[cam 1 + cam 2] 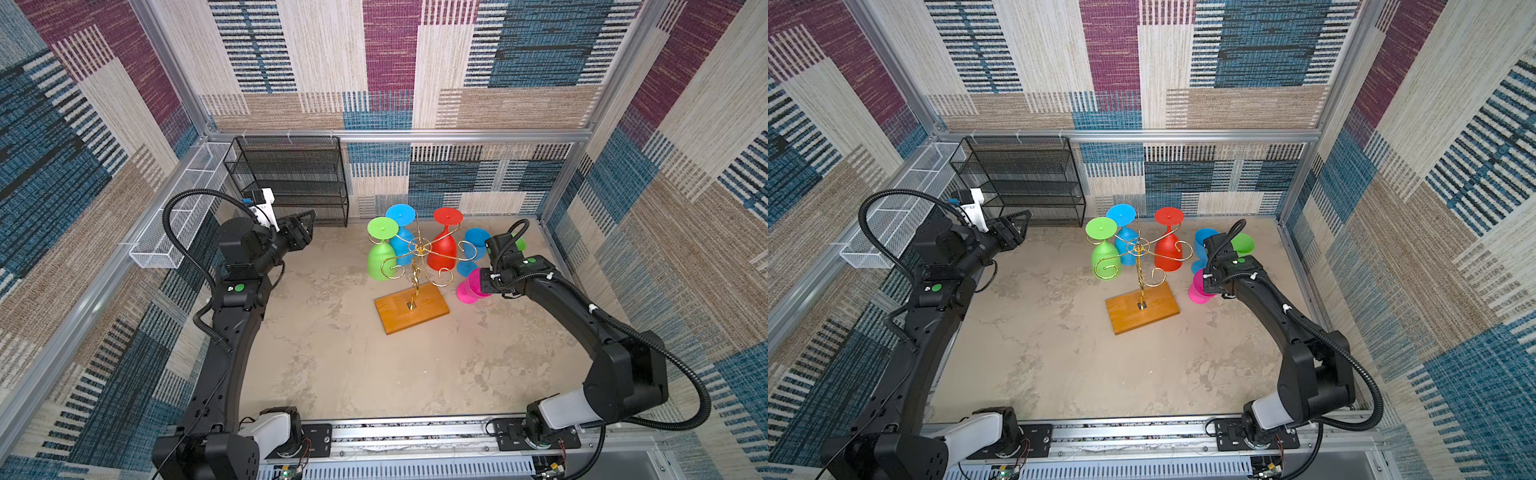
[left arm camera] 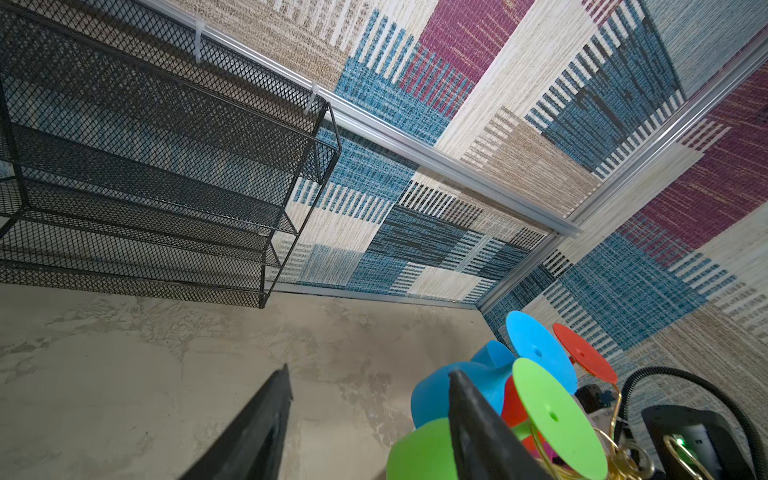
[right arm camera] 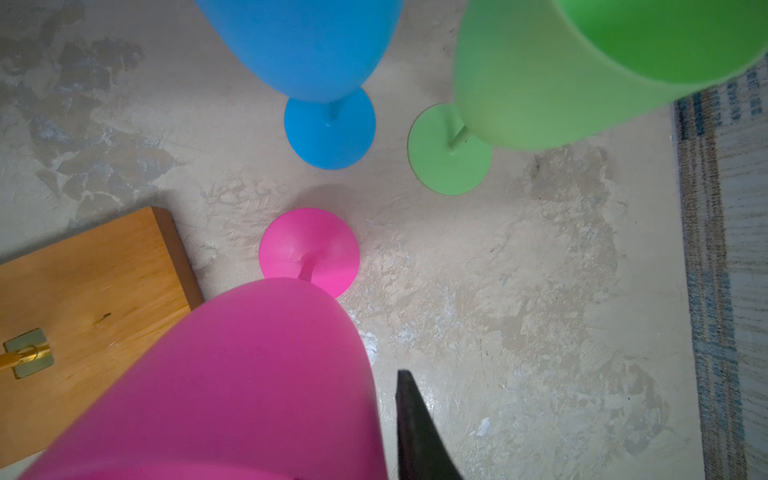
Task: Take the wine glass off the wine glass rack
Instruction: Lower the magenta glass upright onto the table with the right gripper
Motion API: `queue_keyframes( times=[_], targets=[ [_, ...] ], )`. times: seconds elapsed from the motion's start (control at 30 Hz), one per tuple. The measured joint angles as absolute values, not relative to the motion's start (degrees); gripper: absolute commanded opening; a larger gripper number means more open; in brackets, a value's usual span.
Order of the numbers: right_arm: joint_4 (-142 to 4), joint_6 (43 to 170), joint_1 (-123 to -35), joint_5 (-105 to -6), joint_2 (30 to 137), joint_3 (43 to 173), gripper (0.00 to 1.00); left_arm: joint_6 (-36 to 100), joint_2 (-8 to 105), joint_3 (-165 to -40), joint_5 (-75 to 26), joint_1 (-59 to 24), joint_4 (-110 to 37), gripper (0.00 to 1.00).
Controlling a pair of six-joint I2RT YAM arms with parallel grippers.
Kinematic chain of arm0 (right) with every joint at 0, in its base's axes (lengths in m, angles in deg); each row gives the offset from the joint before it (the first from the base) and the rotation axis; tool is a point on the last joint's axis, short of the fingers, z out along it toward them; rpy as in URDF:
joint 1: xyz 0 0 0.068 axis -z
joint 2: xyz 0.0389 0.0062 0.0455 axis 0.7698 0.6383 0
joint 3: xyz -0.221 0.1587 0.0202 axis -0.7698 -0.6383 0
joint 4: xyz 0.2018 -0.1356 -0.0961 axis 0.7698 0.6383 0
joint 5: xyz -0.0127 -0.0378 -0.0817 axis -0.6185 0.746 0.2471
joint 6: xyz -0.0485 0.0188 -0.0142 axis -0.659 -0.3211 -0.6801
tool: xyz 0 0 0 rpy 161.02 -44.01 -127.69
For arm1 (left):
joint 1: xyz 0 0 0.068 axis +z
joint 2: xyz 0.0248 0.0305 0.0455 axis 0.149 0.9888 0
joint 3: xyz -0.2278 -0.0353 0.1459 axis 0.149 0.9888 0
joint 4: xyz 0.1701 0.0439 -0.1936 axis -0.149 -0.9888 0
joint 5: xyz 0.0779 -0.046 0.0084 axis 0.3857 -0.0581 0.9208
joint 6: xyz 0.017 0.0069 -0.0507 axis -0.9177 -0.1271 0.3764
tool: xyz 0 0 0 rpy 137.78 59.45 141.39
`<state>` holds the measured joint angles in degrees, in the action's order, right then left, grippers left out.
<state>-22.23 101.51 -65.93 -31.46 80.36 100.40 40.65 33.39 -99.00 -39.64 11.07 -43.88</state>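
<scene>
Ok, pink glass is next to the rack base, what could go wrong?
The right gripper is right at the pink glass; a crooked retreat could tip it. The blue glass and green glass stand close by and might topple too. A brush against the wine glass rack could shake its three hanging glasses.

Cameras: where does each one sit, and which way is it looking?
Top views: high above the front, looking down at the table; the left arm and the right arm show.
Left wrist: on the left arm, facing the black shelf and back wall; the left gripper shows, open.
Right wrist: on the right arm, looking down at the pink glass; one finger shows.
Shared: both wrist views catch part of the rack.
</scene>
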Motion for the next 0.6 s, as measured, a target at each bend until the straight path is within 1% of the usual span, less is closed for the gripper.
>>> queue_keyframes(
  times=[0.07, 0.2, 0.4, 0.5, 0.6],
  targets=[
    [-22.25, 101.51, -65.85, -31.49, 80.36, 101.16, 0.32, 40.7, 33.52, -98.89, -39.83, 11.07, -44.15, 0.63],
    [-22.49, 101.07, -65.74, -31.94, 80.25, 102.82, 0.34, 41.05, 33.57, -98.52, -40.97, 11.07, -44.52, 0.62],
    [-23.32, 101.05, -65.67, -33.04, 79.33, 103.81, 0.42, 42.4, 33.57, -97.84, -41.43, 11.07, -44.56, 0.62],
    [-24.06, 101.07, -65.61, -34.2, 77.27, 103.81, 0.48, 43.15, 33.57, -97.73, -42.63, 11.07, -44.58, 0.62],
    [-25.64, 101.13, -65.58, -36.16, 74.32, 103.94, 0.56, 44.26, 33.65, -97.69, -44.34, 11.07, -44.56, 0.62]
  ],
)
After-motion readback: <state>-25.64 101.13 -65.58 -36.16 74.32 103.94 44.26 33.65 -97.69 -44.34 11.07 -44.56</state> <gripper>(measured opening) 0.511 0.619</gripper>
